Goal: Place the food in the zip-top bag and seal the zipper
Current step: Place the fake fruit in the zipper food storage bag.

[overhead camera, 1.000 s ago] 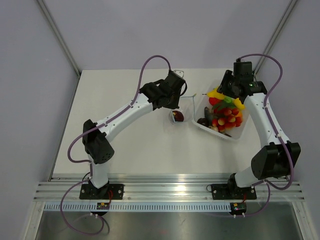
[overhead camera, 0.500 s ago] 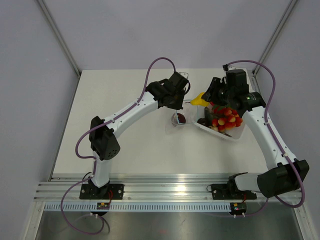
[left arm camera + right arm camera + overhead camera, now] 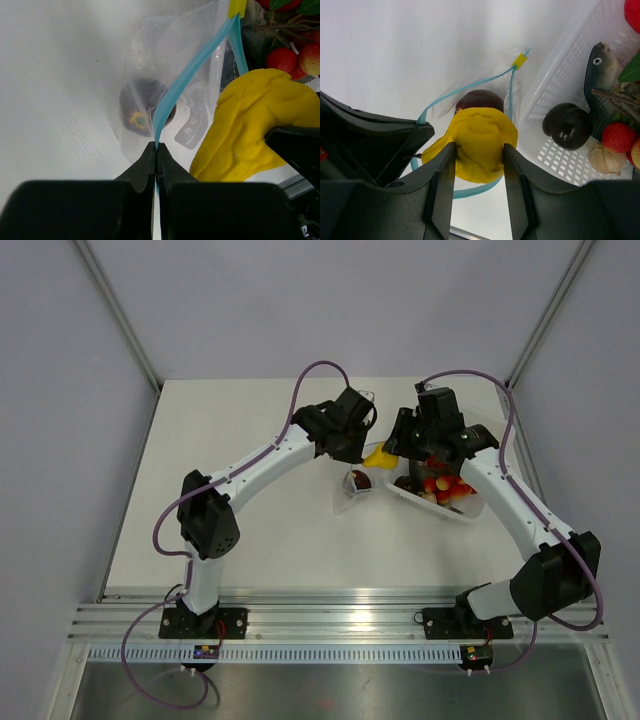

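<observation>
My left gripper (image 3: pixel 157 150) is shut on the blue-teal zipper (image 3: pixel 187 75) of the clear zip-top bag (image 3: pixel 352 483), holding its mouth up. A dark maroon fruit (image 3: pixel 142 104) lies inside the bag and shows below the bag mouth in the right wrist view (image 3: pixel 479 98). My right gripper (image 3: pixel 479 167) is shut on a yellow food piece (image 3: pixel 481 139), held just above the open bag mouth, close beside the left gripper (image 3: pixel 362 430). The yellow piece also shows in the top view (image 3: pixel 379 454) and the left wrist view (image 3: pixel 250 125).
A white perforated tub (image 3: pixel 462 508) stands right of the bag. It holds red strawberries (image 3: pixel 445 485), a dark plum (image 3: pixel 568 126), a toy fish (image 3: pixel 605 82) and a garlic bulb (image 3: pixel 606 156). The bag's yellow slider tab (image 3: pixel 519 61) lies near the tub wall.
My right gripper has carried the yellow piece left from over the tub to above the bag mouth. The left gripper shifted slightly right earlier and keeps holding the zipper.
</observation>
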Motion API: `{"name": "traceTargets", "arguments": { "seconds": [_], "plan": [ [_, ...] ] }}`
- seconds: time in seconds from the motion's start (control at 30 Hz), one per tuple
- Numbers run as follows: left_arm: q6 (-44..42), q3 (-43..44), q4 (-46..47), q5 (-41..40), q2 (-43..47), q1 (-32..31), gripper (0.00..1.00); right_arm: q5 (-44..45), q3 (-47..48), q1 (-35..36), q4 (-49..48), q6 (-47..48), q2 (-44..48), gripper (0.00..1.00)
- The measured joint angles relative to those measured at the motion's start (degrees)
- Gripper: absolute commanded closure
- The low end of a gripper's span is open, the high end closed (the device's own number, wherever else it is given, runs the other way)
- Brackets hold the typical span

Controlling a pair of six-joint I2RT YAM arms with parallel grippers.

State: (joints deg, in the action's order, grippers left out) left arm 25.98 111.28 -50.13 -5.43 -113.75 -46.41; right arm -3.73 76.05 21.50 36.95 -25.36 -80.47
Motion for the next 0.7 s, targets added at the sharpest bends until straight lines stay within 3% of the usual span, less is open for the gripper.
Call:
{"name": "traceTargets", "arguments": {
  "seconds": [0.47, 0.57, 0.63, 0.7],
  "plan": [
    [0.66, -0.46, 1.75, 2.29, 0.04, 0.02, 1.00, 5.03, -2.60, 0.37, -0.61, -0.37, -2.47, 0.85],
    [0.85, -1.20, 2.23, 2.58, 0.46, 0.02, 1.00, 5.53, -2.60, 0.42, -0.61, -0.35, -2.91, 0.63],
    [0.87, -1.53, 2.40, 2.73, 0.72, 0.02, 1.00, 5.53, -2.60, 0.57, -0.66, -0.33, -3.08, 0.38],
    [0.94, -1.81, 2.54, 2.91, 1.09, 0.02, 1.00, 5.16, -2.60, 0.90, -0.66, -0.17, -3.08, 0.28]
  ]
}}
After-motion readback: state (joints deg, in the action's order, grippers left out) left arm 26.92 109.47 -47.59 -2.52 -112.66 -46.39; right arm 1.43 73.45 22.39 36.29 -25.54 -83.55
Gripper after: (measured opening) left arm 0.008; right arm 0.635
